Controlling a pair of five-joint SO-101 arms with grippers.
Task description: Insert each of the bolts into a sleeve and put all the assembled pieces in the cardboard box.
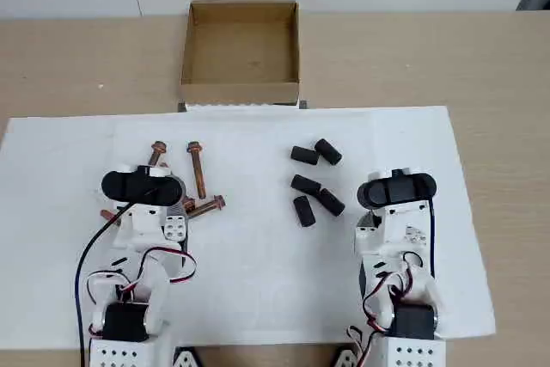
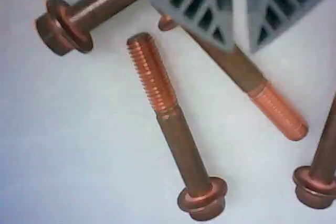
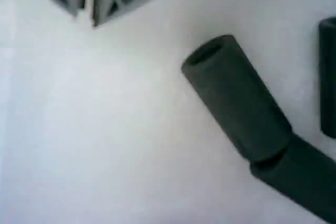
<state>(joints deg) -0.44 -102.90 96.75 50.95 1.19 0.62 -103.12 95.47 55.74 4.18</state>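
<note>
Several copper bolts (image 1: 198, 170) lie scattered on the left of the white sheet, around my left arm (image 1: 143, 188). In the left wrist view one bolt (image 2: 170, 124) lies free, and another bolt (image 2: 262, 95) runs under my left gripper (image 2: 240, 50), whose grey fingers show only a thin slit and hold nothing. Several black sleeves (image 1: 306, 184) lie right of centre, just left of my right arm (image 1: 396, 189). My right gripper (image 3: 86, 18) is shut and empty, hovering beside a sleeve (image 3: 236, 98) that leans on another sleeve (image 3: 299, 177). The cardboard box (image 1: 243, 92) stands open at the back.
The white sheet (image 1: 258, 281) covers the wooden table and has black sleeves on it between the two arms. More bolts lie at the edges of the left wrist view: one bolt head (image 2: 60, 24) and another bolt (image 2: 317, 177). A third sleeve (image 3: 328, 77) is nearby.
</note>
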